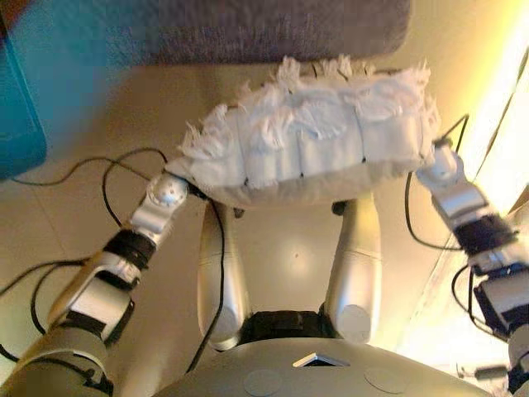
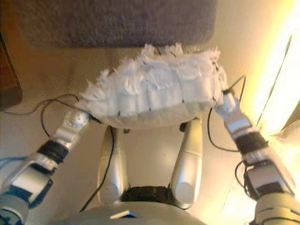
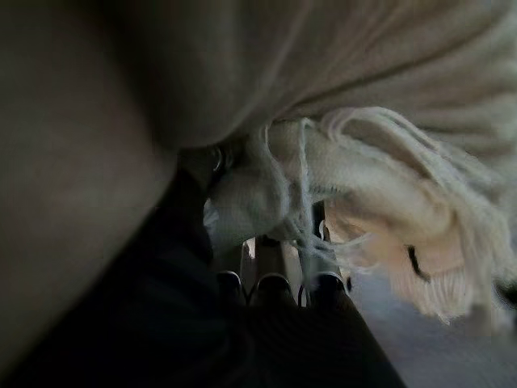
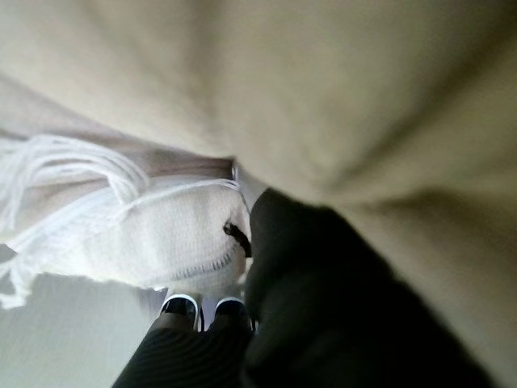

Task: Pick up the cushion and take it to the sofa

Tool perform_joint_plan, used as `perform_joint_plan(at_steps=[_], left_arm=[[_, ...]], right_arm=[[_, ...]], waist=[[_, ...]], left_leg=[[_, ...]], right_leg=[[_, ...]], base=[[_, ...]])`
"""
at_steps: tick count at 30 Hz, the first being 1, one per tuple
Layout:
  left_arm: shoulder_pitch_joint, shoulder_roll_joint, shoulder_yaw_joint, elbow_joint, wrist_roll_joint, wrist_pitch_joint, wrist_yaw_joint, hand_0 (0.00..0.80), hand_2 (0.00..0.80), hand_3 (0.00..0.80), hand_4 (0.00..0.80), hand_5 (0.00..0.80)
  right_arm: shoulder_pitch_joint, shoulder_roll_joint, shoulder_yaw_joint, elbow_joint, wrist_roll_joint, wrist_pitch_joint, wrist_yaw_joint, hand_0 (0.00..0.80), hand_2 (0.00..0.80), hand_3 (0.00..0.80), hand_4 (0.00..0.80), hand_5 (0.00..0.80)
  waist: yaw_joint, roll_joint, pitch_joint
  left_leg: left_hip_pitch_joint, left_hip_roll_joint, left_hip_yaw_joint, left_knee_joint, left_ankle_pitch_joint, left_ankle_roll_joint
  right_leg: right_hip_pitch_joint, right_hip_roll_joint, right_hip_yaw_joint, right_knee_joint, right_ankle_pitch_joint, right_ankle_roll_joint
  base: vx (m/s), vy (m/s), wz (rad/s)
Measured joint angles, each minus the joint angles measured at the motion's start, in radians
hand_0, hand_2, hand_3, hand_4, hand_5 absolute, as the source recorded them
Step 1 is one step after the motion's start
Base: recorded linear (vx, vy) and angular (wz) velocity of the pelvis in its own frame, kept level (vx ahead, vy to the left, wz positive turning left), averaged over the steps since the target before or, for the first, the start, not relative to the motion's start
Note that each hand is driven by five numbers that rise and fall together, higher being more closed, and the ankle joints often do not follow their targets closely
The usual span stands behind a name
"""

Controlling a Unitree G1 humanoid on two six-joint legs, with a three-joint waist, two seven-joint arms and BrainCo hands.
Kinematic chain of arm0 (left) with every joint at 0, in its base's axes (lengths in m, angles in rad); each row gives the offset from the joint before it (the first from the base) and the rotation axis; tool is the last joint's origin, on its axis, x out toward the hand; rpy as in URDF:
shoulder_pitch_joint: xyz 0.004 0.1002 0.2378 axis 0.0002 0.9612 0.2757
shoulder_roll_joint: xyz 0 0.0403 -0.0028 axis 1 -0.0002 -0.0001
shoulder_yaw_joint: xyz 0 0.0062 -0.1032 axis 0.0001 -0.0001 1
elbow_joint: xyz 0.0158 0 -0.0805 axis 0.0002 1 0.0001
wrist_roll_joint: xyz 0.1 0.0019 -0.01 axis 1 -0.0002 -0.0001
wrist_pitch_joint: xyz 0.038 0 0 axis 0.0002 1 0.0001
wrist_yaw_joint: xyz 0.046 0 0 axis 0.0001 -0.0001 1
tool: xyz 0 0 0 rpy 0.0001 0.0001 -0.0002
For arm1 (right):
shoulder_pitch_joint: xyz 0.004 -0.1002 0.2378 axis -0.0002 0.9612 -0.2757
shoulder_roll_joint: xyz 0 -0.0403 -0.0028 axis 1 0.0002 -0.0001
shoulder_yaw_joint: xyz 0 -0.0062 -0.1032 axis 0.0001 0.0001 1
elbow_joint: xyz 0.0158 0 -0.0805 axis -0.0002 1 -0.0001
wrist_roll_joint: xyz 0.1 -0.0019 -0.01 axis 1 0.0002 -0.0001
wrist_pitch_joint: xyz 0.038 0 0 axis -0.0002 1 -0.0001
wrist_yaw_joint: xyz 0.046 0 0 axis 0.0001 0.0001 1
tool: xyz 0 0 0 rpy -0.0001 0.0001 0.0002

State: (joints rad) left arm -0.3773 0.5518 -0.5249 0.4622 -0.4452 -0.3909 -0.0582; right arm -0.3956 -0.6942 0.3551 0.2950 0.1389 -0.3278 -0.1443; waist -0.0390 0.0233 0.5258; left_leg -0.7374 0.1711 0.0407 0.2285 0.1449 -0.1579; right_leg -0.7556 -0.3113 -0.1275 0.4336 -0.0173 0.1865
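Beige floor [image 1: 66,223] lies below, with a grey sofa [image 1: 273,29] along the far edge. Head views: a white fringed cushion [image 1: 310,145] is held in the air between both arms, just short of the sofa. Left wrist view: left hand [image 3: 275,287], fingers pressed into the fringe. Right wrist view: right hand [image 4: 202,311] likewise; neither grip can be told.

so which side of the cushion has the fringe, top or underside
The top: the cushion shows white tufted fringe on its upper face, while its underside is plain beige cloth.
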Motion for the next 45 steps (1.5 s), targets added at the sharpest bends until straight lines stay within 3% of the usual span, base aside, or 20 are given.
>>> perform_joint_plan(at_steps=[5,11,13,18,20,21,26,30,31,32,33,34,36,37,38,42,45], left_arm=[[0.141,-0.008,0.088,-0.119,-0.028,-0.051,-0.012,0.8,0.8,0.8,0.8,0.8],[0.247,-0.026,0.244,-0.3,-0.086,-0.102,-0.023,0.8,0.8,0.8,0.8,0.8],[0.317,-0.048,0.271,-0.356,-0.107,-0.104,-0.035,0.8,0.8,0.8,0.8,0.8],[0.43,-0.084,0.272,-0.428,-0.132,-0.117,-0.043,0.8,0.8,0.8,0.8,0.8],[0.424,-0.084,0.27,-0.448,-0.141,-0.117,-0.043,0.8,0.8,0.8,0.8,0.8],[0.422,-0.082,0.27,-0.46,-0.149,-0.117,-0.044,0.8,0.8,0.8,0.8,0.8],[0.443,-0.081,0.268,-0.495,-0.191,-0.125,-0.043,0.8,0.8,0.8,0.8,0.8],[0.444,-0.102,0.258,-0.516,-0.258,-0.129,-0.037,0.8,0.8,0.8,0.8,0.8],[0.444,-0.111,0.252,-0.516,-0.281,-0.132,-0.028,0.8,0.8,0.8,0.8,0.8],[0.445,-0.119,0.246,-0.516,-0.292,-0.137,-0.02,0.8,0.8,0.8,0.8,0.8],[0.446,-0.123,0.244,-0.516,-0.296,-0.139,-0.017,0.8,0.8,0.8,0.8,0.8],[0.454,-0.14,0.236,-0.516,-0.306,-0.143,-0.008,0.8,0.8,0.8,0.8,0.8],[0.491,-0.151,0.235,-0.518,-0.311,-0.155,-0.006,0.8,0.8,0.8,0.8,0.8],[0.513,-0.156,0.233,-0.52,-0.311,-0.161,-0.005,0.8,0.8,0.8,0.8,0.8],[0.527,-0.163,0.233,-0.521,-0.311,-0.162,-0.005,0.8,0.8,0.8,0.8,0.8],[0.525,-0.167,0.232,-0.52,-0.312,-0.162,0.004,0.8,0.8,0.8,0.8,0.8],[0.524,-0.169,0.238,-0.52,-0.319,-0.17,0.019,0.8,0.8,0.8,0.8,0.8]], right_arm=[[0.219,0.054,-0.1,-0.165,0.001,-0.029,0.005,0.8,0.8,0.8,0.8,0.8],[0.307,0.141,-0.202,-0.348,0.008,-0.044,0.031,0.8,0.8,0.8,0.8,0.8],[0.361,0.178,-0.213,-0.404,0.008,-0.044,0.037,0.8,0.8,0.8,0.8,0.8],[0.485,0.21,-0.226,-0.485,0.011,-0.045,0.042,0.8,0.8,0.8,0.8,0.8],[0.503,0.21,-0.23,-0.514,0.011,-0.045,0.012,0.8,0.8,0.8,0.8,0.8],[0.509,0.209,-0.231,-0.529,0.012,-0.045,-0.001,0.8,0.8,0.8,0.8,0.8],[0.507,0.205,-0.215,-0.546,0.039,-0.045,-0.026,0.8,0.8,0.8,0.8,0.8],[0.498,0.173,-0.179,-0.55,0.038,-0.043,-0.068,0.8,0.8,0.8,0.8,0.8],[0.495,0.16,-0.168,-0.549,0.038,-0.042,-0.074,0.8,0.8,0.8,0.8,0.8],[0.495,0.156,-0.165,-0.549,0.039,-0.041,-0.077,0.8,0.8,0.8,0.8,0.8],[0.495,0.156,-0.164,-0.549,0.039,-0.041,-0.077,0.8,0.8,0.8,0.8,0.8],[0.494,0.144,-0.164,-0.549,0.043,-0.038,-0.076,0.8,0.8,0.8,0.8,0.8],[0.494,0.118,-0.153,-0.549,0.061,-0.036,-0.059,0.8,0.8,0.8,0.8,0.8],[0.494,0.107,-0.147,-0.549,0.067,-0.036,-0.052,0.8,0.8,0.8,0.8,0.8],[0.494,0.097,-0.145,-0.55,0.073,-0.036,-0.047,0.8,0.8,0.8,0.8,0.8],[0.495,0.106,-0.123,-0.55,0.073,-0.036,-0.071,0.8,0.8,0.8,0.8,0.8],[0.478,0.113,-0.084,-0.55,0.042,-0.036,-0.116,0.8,0.8,0.8,0.8,0.8]], waist=[[0.001,-0.033,-0.006],[0.008,-0.043,-0.02],[0.02,-0.041,-0.059],[0.03,-0.042,-0.23],[0.023,-0.04,-0.266],[0.022,-0.043,-0.282],[0.026,-0.034,-0.368],[0.025,-0.021,-0.397],[0.026,-0.017,-0.4],[0.027,-0.017,-0.4],[0.028,-0.017,-0.4],[0.029,-0.017,-0.4],[0.04,-0.021,-0.397],[0.053,-0.022,-0.397],[0.054,-0.02,-0.397],[0.05,-0.017,-0.381],[0.073,0.004,-0.345]], left_leg=[[0.263,0.023,0.014,-0.043,-0.025,-0.01],[0.399,0.033,0.025,-0.038,-0.053,-0.012],[0.458,0.033,0.041,-0.061,-0.061,-0.013],[0.588,0.017,0.036,-0.169,-0.052,-0.004],[0.61,0.006,-0.008,-0.185,-0.039,-0.012],[0.619,0.009,-0.019,-0.194,-0.036,-0.014],[0.721,0.058,-0.017,-0.3,-0.004,-0.015],[0.741,0.102,-0.015,-0.304,0.002,-0.009],[0.743,0.113,-0.014,-0.302,0.003,0.0],[0.744,0.117,-0.014,-0.301,0.0,0.035],[0.744,0.118,-0.014,-0.3,0.0,0.05],[0.742,0.119,-0.014,-0.281,-0.014,0.103],[0.74,0.111,-0.02,-0.208,-0.084,0.177],[0.734,0.094,-0.046,-0.161,-0.131,0.183],[0.711,0.076,-0.086,-0.122,-0.169,0.166],[0.674,0.023,-0.124,-0.088,-0.183,0.13],[0.669,-0.01,-0.171,-0.073,-0.18,0.038]], right_leg=[[0.266,0.012,-0.049,-0.058,-0.006,-0.008],[0.425,0.015,-0.061,-0.117,-0.009,-0.01],[0.493,0.015,-0.071,-0.17,0.006,-0.003],[0.685,0.035,-0.085,-0.349,0.056,0.021],[0.749,0.049,-0.042,-0.387,0.042,0.034],[0.765,0.054,-0.044,-0.393,0.031,0.038],[0.843,0.112,-0.043,-0.443,0.024,0.018],[0.86,0.161,-0.022,-0.466,0.026,-0.002],[0.859,0.174,-0.018,-0.463,0.022,-0.006],[0.857,0.182,-0.005,-0.459,0.018,-0.014],[0.855,0.185,0.002,-0.458,0.016,-0.017],[0.849,0.191,0.024,-0.446,0.011,-0.027],[0.828,0.19,0.068,-0.406,-0.003,-0.035],[0.814,0.188,0.095,-0.384,-0.009,-0.035],[0.798,0.184,0.114,-0.363,-0.014,-0.032],[0.754,0.151,0.138,-0.321,-0.018,-0.01],[0.755,0.132,0.149,-0.322,-0.015,0.007]], base=[[0.086,-0.036,-0.1],[0.176,0.06,-0.04],[0.242,0.021,-0.1],[0.138,-0.122,0.19],[0.021,-0.214,0.54],[0.017,-0.237,0.39],[-0.05,-0.282,0.03],[-0.102,-0.315,-0.08],[-0.067,-0.29,-0.1],[-0.044,-0.203,-0.06],[-0.049,-0.299,-0.11],[-0.028,-0.263,-0.24],[0.015,-0.262,-0.56],[0.083,-0.165,-0.7],[0.124,-0.12,-0.55],[0.186,-0.041,-0.12],[0.3,0.01,0.09]])
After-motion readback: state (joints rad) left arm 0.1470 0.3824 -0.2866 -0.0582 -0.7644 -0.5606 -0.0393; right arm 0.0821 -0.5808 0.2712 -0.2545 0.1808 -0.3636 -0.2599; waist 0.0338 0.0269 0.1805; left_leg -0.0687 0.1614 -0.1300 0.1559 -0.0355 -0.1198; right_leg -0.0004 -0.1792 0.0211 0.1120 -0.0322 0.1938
